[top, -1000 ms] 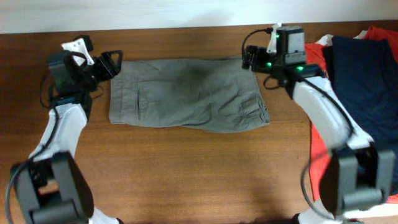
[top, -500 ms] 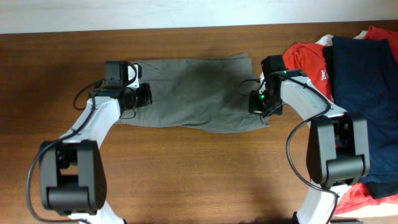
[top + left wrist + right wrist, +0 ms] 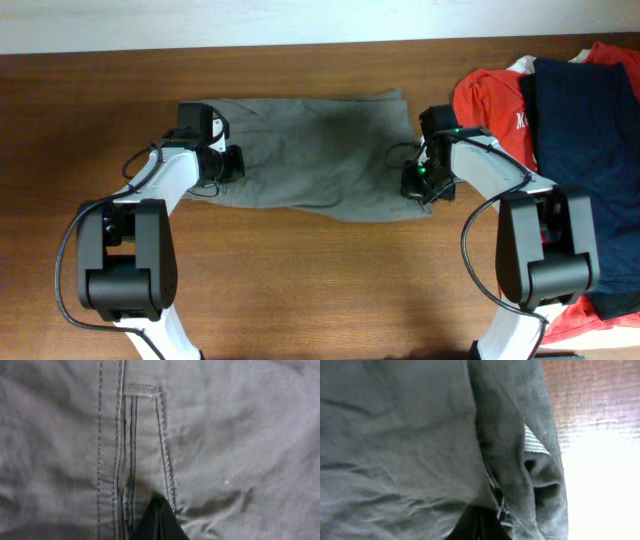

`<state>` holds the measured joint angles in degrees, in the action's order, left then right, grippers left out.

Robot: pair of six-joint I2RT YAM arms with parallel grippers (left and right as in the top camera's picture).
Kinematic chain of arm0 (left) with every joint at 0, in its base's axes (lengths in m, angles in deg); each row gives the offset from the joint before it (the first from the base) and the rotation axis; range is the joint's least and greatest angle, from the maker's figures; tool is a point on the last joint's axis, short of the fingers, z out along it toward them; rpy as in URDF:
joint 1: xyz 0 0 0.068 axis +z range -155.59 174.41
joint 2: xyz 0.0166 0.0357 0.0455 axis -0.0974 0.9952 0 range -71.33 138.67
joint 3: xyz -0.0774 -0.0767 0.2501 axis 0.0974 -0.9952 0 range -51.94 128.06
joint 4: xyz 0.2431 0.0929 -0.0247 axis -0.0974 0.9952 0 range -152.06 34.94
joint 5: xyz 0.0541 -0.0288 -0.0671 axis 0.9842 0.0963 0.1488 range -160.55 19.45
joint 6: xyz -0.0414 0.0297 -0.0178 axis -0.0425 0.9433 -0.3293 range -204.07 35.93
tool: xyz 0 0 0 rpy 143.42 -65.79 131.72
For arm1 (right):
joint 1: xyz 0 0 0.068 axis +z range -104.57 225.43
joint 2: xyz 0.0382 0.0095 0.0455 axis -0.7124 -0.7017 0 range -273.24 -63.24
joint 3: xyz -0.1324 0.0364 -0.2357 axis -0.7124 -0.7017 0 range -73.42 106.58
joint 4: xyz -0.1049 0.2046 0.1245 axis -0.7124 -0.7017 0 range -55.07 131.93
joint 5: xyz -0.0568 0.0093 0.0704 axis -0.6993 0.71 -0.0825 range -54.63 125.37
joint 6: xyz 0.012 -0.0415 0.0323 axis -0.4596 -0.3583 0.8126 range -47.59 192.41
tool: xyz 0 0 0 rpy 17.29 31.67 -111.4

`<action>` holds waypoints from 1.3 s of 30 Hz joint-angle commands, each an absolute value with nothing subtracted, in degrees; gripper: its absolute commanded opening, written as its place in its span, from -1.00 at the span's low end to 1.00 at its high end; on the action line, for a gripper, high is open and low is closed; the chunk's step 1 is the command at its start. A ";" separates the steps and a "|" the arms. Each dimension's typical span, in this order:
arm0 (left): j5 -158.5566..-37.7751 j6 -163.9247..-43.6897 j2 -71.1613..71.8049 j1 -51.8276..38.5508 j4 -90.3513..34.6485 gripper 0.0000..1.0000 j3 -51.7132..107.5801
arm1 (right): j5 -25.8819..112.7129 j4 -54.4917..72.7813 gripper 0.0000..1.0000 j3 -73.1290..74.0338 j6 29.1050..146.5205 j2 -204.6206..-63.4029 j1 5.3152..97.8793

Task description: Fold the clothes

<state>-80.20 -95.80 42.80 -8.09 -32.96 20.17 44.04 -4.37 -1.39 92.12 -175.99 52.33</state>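
Note:
The clothes, a pair of grey-khaki shorts (image 3: 310, 150), lie spread flat across the back middle of the table. My left gripper (image 3: 228, 162) is down on their left part, and my right gripper (image 3: 413, 182) on their right end near the front edge. In the left wrist view the left gripper (image 3: 159, 519) is shut beside a stitched pocket seam, with the shorts (image 3: 230, 435) puckering round its tip. The right wrist view has the right gripper (image 3: 480, 525) shut under a folded hem of the shorts (image 3: 395, 435), where a pale lining peeks out.
An orange-red T-shirt (image 3: 488, 100) and a dark navy garment (image 3: 585, 140) are piled at the right end of the wooden table (image 3: 300, 290), close behind my right arm. Bare wood (image 3: 590, 395) borders the shorts' right hem.
Both grippers have come down from above the shorts' back corners onto the fabric and shut. In the last half second the left edge and right end of the shorts have bunched slightly.

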 commanded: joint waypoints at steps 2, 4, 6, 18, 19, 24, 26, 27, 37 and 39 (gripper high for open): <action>-78.21 -95.10 46.95 -7.94 -23.43 -0.99 17.20 | 39.16 -11.59 -0.91 -5.39 93.95 -179.22 52.11; -78.21 -95.10 46.95 -7.94 -19.05 -0.99 17.20 | 39.16 -14.76 -0.92 -5.39 93.93 -179.11 52.11; -78.23 -95.10 46.93 -7.94 -15.62 -0.99 17.20 | 39.16 -17.68 -0.92 -5.39 93.95 -178.41 52.11; -84.53 -95.10 24.64 -8.24 -19.05 -0.99 27.19 | 40.45 -17.64 -0.91 0.97 93.67 -152.01 52.18; -84.51 -95.08 24.66 -8.49 -19.19 -1.00 27.17 | 42.16 -16.50 -0.91 0.97 93.65 -151.88 52.18; -79.63 -94.66 30.52 -9.71 -23.93 -0.99 26.82 | 45.26 -3.30 -0.92 0.73 88.71 -155.25 52.29; -79.24 -94.64 34.45 -9.71 -28.04 -0.99 26.82 | 45.24 2.18 -0.91 0.73 88.69 -158.22 52.26; -79.28 -94.66 36.29 -9.71 -29.83 -0.99 26.82 | 45.31 5.37 -0.92 0.73 88.71 -160.34 52.29; -71.76 -94.64 50.78 -9.16 -40.85 -1.00 26.82 | 44.96 27.45 -0.75 0.73 83.14 -183.22 52.15; -71.26 -94.64 52.26 -9.05 -40.82 -0.99 26.82 | 41.87 27.84 -0.67 0.73 83.14 -184.77 52.15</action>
